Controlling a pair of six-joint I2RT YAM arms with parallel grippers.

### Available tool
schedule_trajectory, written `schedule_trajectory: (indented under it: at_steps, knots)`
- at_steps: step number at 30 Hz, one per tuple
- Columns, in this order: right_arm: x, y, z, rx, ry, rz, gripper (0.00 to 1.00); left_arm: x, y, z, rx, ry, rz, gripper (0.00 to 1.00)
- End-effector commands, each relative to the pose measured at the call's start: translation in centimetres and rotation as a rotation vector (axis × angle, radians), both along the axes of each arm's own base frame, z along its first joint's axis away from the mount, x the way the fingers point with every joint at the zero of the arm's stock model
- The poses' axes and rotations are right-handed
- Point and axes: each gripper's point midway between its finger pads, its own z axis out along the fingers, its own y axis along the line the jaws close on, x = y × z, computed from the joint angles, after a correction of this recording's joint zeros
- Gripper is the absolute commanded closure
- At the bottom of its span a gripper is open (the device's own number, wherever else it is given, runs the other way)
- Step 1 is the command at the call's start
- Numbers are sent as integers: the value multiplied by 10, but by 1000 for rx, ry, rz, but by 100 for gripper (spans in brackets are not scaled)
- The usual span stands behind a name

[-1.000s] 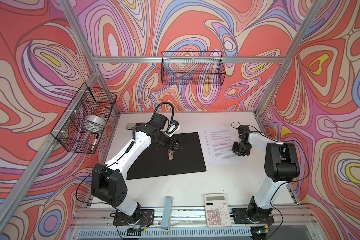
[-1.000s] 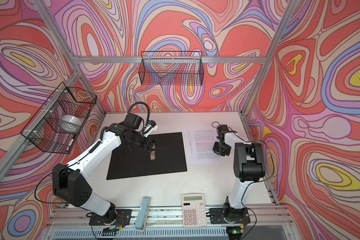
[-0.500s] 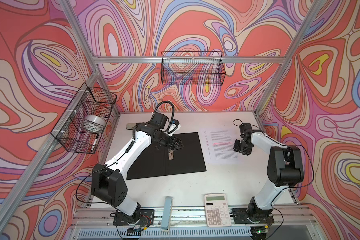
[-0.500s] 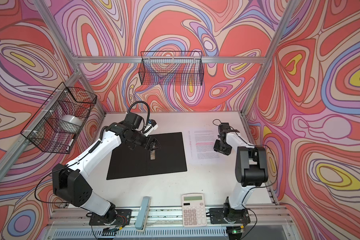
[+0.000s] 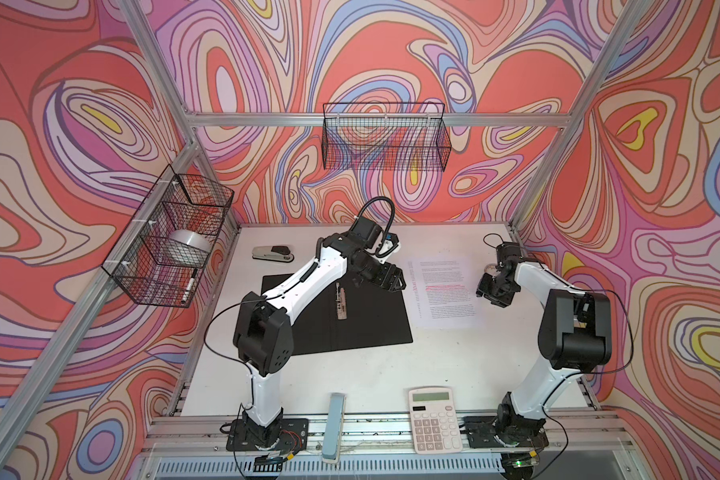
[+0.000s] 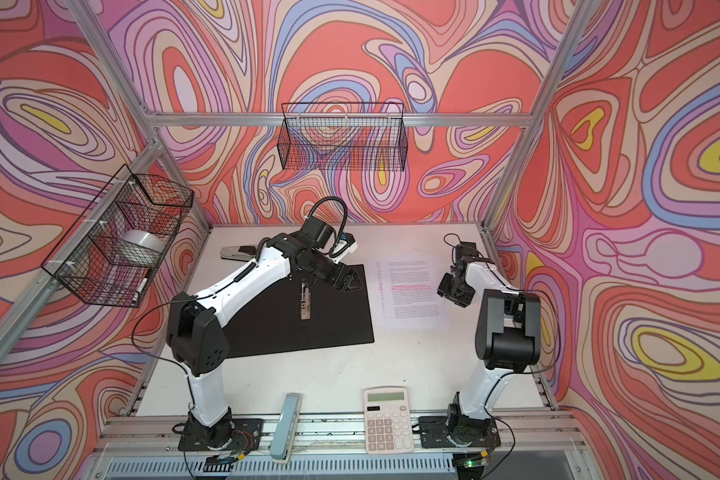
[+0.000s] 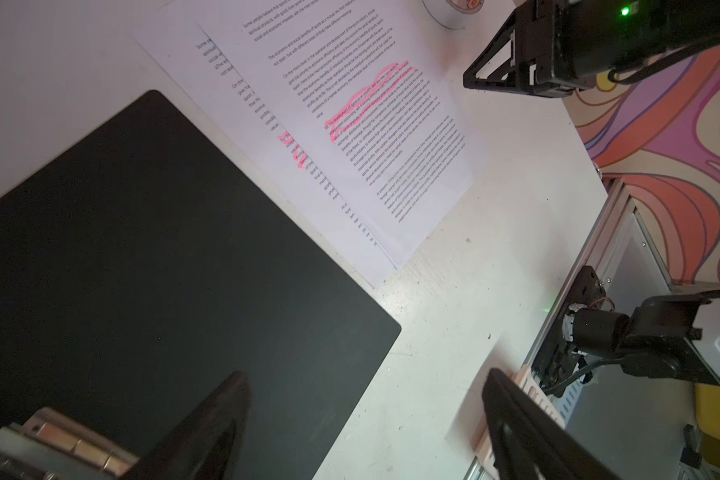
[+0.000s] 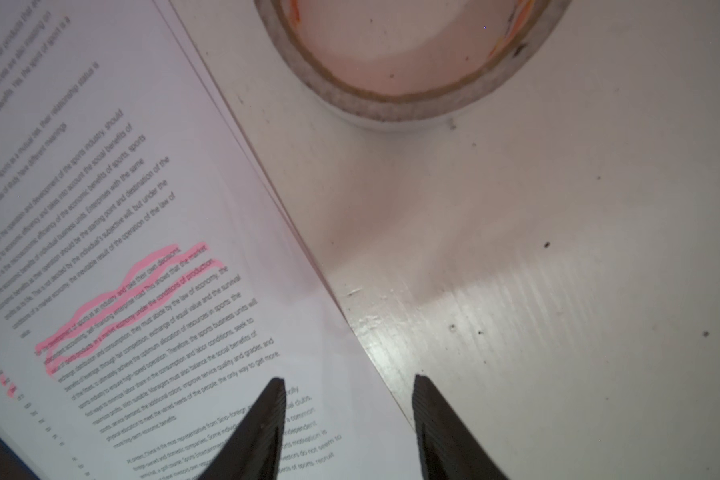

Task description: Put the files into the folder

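Currently the files (image 5: 447,293) lie just beside the open folder (image 5: 375,316)

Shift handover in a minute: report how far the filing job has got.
Done: the folder lies open on the table, black inside up, metal clip exposed. In hand: the right pincer is open astride an edge of the files, gripping nothing; the left pincer hovers open over the folder. Left: the files lie beside the folder, so grasping and moving them in remain.
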Motion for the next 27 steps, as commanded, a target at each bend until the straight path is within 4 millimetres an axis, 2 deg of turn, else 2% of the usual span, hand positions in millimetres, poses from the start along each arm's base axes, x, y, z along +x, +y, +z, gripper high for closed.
schedule_trajectory:
  at_steps: [1, 6, 14, 27]
  knots:
    - [8, 4, -2, 39, -20, 4, 48, 10, -23, -11, -36, 69, 35, 10]
    - [14, 6, -3, 53, -30, 15, 47, 27, -49, -37, -52, 134, 45, 6]
    - [17, 5, -11, 53, -17, 31, 47, 46, -72, -71, -84, 194, 74, 1]
    - [11, 18, -24, 119, 16, 63, 47, 48, -95, -101, -115, 285, 71, 0]
